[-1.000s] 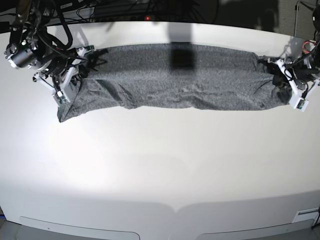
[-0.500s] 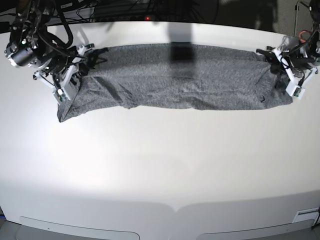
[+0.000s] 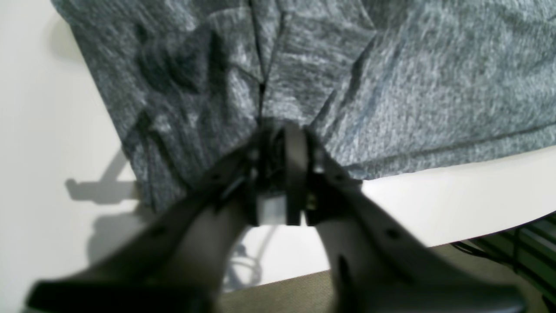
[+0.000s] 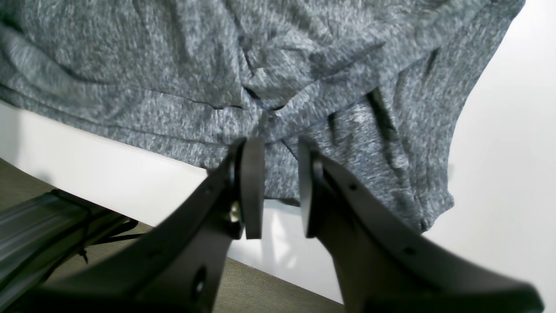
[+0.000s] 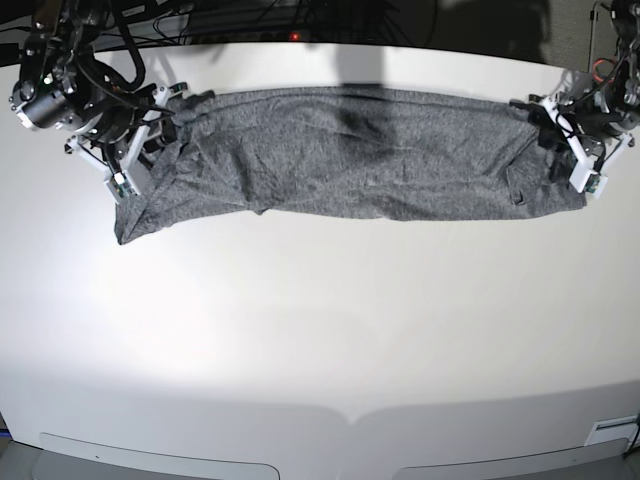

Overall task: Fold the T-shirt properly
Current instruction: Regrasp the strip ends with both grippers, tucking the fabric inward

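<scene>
The heather-grey T-shirt [image 5: 350, 160] lies stretched in a long band across the far part of the white table [image 5: 320, 330]. My left gripper [image 5: 541, 119] is at the shirt's right end in the base view. In the left wrist view it [image 3: 280, 128] is slightly open, letting go of the T-shirt [image 3: 391, 87], with creases running out from the tips. My right gripper [image 5: 172, 120] is at the shirt's left end. In the right wrist view it [image 4: 280, 141] is opening at the edge of the T-shirt [image 4: 173, 65], with a gap showing between the fingers [image 4: 252, 174].
The table's far edge [image 5: 380, 50] runs just behind the shirt, with dark cables and equipment [image 5: 250, 20] beyond it. The near half of the table is bare white surface. The floor shows below the table edge in both wrist views.
Both grippers have shifted slightly toward the far edge. The cloth now shows more creases radiating from each corner, and the left end lies where it was.
</scene>
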Controlling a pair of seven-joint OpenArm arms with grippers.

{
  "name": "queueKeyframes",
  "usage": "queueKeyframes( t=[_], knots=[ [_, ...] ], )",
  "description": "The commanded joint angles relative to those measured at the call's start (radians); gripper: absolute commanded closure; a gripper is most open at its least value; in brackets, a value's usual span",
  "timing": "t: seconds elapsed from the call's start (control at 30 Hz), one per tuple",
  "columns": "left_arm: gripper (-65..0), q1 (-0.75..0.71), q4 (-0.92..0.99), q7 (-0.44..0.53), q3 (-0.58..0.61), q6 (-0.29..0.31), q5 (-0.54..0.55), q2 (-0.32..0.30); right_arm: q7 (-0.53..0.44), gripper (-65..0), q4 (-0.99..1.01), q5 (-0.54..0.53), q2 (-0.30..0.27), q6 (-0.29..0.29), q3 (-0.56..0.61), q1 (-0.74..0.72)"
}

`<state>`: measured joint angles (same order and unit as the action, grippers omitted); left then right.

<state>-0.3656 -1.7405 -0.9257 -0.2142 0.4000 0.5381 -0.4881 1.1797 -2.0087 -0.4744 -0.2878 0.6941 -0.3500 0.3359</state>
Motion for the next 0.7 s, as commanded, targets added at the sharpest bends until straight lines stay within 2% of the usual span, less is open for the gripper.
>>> queueKeyframes(
  t=[0.0, 0.07, 0.2, 0.37, 0.5, 0.57, 0.67],
  knots=[
    [-13.3, 0.002, -0.014, 0.018, -0.009, 0.003, 0.001, -0.019, -0.013, -14.2, -0.016, -0.008, -0.011, 0.004, -0.006, -0.003],
    [-15.7, 0.002, -0.014, 0.027, -0.009, 0.003, 0.001, -0.019, -0.026, -14.2, -0.016, -0.009, -0.011, 0.004, -0.006, -0.003],
    [-16.1, 0.002, -0.014, 0.041, -0.009, 0.003, 0.001, -0.019, -0.082, -14.2, -0.016, -0.021, -0.004, 0.004, -0.006, -0.003],
    [-17.3, 0.003, -0.014, 0.064, -0.009, 0.003, 0.000, -0.019, -0.151, -14.1, -0.008, -0.217, -0.003, 0.004, 0.001, -0.003],
    [-24.3, 0.003, -0.014, 0.064, -0.009, 0.003, -0.004, -0.019, -0.238, -14.1, 0.006, -0.275, 0.016, 0.004, 0.010, -0.006],
    [-26.8, 0.003, -0.014, 0.092, -0.009, 0.003, -0.054, -0.019, -0.240, -14.1, 0.006, -0.274, 0.046, 0.004, 0.010, -0.018],
    [-27.1, 0.003, -0.014, 0.161, -0.009, 0.003, -0.156, -0.019, -0.246, -14.1, 0.006, -0.298, 0.092, 0.004, 0.010, -0.034]
  ],
)
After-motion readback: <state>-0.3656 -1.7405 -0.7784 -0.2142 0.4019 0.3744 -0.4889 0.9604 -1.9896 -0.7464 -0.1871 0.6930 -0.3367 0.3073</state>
